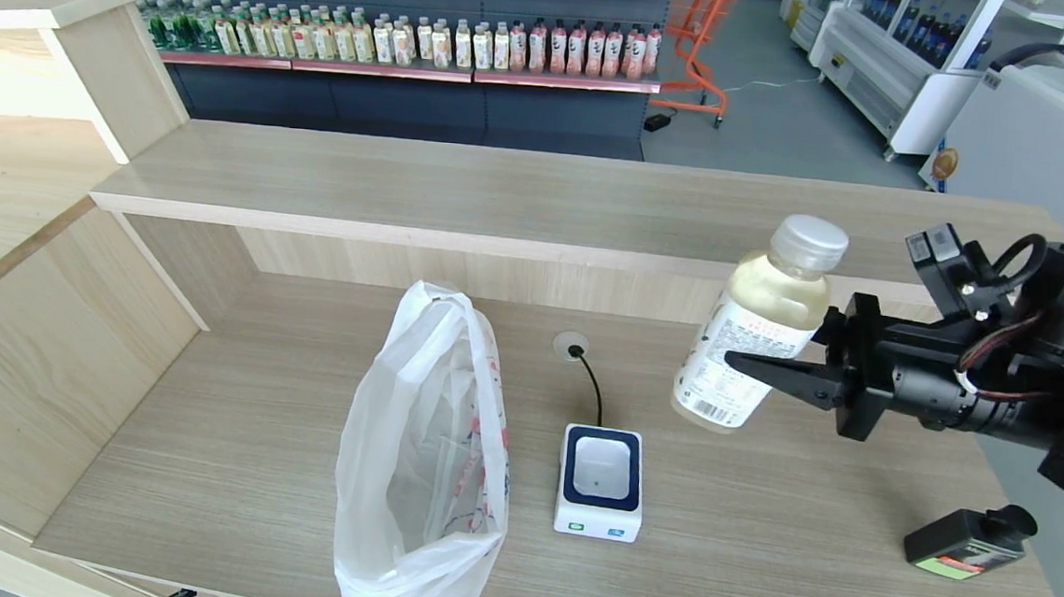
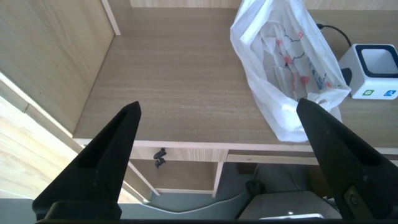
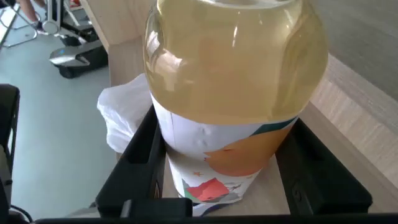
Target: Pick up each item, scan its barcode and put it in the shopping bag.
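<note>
**Figure.** Scanning stage, bottle in transit. The right hand [image 1: 741, 355] is gripping the bottle [image 1: 759, 328] around its labelled middle, with its fingers closed against both sides. The bottle is hanging in the air, cap tilted up and away, above the counter [image 1: 756, 576] and to the right of the scanner [image 1: 601, 481]. The left hand [image 2: 214, 162] is hanging wide open and holding nothing, above the counter's near edge, with the shopping bag [image 1: 426, 478] beside it. The bag is standing just left of the scanner.

Likely failure points, as judgements:

- **Slip.** The narrow fingers [image 3: 134, 168] are pressing on a smooth wrapped label, and the liquid is weighting the bottle. A quick swing or a turn of the wrist could let it slide or twist in the grasp.
- **Missed scan.** The barcode [image 1: 721, 410] is sitting low on the label and facing sideways, not down toward the scanner's window. Unless the bottle is turned over the window, the code may go unread.
- **Bag collapse.** The bag is limp and its mouth is sagging partly shut. A bottle lowered onto the rim could fold the bag over or tip it.
- **Collision.** A dark item [image 1: 964, 544] is lying near the counter's right edge, under the right arm. A low sweep could knock it off.
</note>
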Available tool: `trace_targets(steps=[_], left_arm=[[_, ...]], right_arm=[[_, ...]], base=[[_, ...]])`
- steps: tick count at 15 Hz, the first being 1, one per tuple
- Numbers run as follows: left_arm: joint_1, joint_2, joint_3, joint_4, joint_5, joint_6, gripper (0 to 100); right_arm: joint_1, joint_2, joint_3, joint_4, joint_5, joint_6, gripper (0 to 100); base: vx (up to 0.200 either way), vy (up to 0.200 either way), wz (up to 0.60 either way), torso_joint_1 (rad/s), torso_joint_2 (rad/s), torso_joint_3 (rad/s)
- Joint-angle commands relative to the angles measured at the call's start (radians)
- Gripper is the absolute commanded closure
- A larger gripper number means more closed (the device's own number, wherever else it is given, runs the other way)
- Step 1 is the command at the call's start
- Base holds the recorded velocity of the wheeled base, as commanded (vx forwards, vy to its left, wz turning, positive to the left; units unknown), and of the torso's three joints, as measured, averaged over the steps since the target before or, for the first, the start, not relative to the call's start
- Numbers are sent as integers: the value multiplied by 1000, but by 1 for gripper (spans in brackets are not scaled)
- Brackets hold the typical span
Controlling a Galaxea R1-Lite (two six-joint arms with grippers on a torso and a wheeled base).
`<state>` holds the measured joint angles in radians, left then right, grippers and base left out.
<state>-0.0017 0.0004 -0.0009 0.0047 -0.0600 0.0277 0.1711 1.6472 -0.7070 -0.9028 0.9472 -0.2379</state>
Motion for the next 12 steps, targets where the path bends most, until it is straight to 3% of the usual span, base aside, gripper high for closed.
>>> trace_targets(steps=[1, 3, 6, 12], left_arm=[[0, 0, -1, 0, 0, 0, 0], [0, 0, -1, 0, 0, 0, 0], [0, 0, 1, 0, 0, 0, 0], [0, 0, 1, 0, 0, 3, 0]], right_arm=[[-13, -188, 103, 1, -117, 117, 100], [-13, -236, 161, 5, -214, 196, 100], [-15, -305, 189, 44, -321, 201, 100], [-13, -399, 216, 148, -326, 247, 100]], base=[[0, 0, 0, 0, 0, 0], [0, 0, 0, 0, 0, 0], [0, 0, 0, 0, 0, 0], [0, 0, 0, 0, 0, 0]])
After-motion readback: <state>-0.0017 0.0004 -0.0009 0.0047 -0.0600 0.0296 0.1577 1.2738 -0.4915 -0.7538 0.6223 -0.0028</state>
